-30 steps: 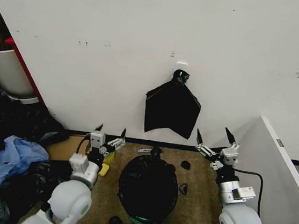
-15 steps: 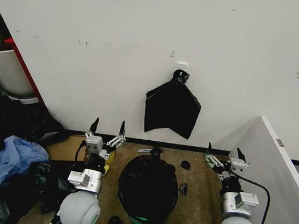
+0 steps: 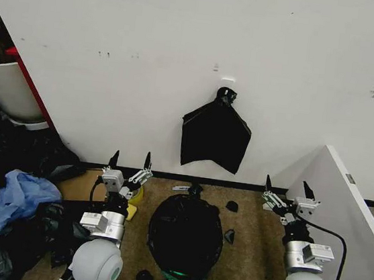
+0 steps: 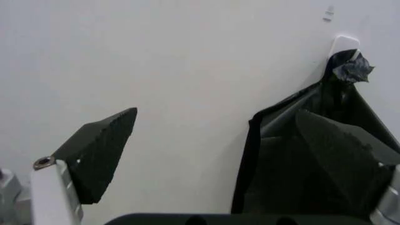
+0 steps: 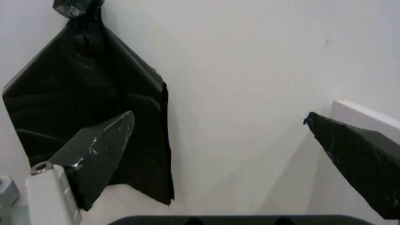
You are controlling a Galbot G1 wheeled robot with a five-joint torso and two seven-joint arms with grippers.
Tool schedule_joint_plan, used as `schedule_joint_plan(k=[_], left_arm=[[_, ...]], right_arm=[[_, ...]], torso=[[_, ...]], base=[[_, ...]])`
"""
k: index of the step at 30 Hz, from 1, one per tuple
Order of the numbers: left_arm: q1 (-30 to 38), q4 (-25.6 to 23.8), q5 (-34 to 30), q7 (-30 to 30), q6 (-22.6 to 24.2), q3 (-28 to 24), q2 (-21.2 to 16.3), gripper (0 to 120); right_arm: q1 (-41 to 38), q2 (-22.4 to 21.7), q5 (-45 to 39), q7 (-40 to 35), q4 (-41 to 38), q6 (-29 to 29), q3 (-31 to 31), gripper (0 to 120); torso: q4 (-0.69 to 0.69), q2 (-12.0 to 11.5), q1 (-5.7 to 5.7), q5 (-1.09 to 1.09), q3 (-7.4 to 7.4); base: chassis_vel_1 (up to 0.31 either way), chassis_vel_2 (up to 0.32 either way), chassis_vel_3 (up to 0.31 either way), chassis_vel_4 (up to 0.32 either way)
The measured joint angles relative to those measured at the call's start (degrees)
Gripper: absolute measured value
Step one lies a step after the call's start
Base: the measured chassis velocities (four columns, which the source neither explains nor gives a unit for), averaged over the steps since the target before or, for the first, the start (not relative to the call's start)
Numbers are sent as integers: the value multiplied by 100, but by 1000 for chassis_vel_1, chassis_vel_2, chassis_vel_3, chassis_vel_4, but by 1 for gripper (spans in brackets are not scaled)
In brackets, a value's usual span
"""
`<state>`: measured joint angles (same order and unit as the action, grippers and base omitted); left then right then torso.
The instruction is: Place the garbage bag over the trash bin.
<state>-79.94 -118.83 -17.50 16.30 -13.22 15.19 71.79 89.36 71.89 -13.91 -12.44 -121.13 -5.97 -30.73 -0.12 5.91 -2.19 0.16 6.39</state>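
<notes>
The garbage bag [image 3: 185, 238], glossy black and crinkled, sits on the brown floor [image 3: 249, 245] at the foot of the white wall [image 3: 183, 52], draped over a round form; none of the trash bin's white shows beneath it. The left hand [image 3: 129, 165] stands just to its left, fingers spread wide and pointing up, holding nothing. The right hand [image 3: 290, 192] stands to its right, likewise wide and empty, beside a white panel [image 3: 347, 212]. Above the bag, a flat black bundle [image 3: 215, 138] hangs from a wall hook [image 3: 228, 81]. A blue bag [image 3: 18, 195] lies far left. No writing is legible.
</notes>
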Motion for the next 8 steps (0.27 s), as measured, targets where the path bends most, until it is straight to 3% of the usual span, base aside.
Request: schedule_joint_plan(k=[8], left_arm=[[-43,-28,-26,13,27,13,-16,100]], right_arm=[[37,22,10,41,11,-47,11,100]], torso=[[0,0,0,0,0]], base=[[0,0,0,0]])
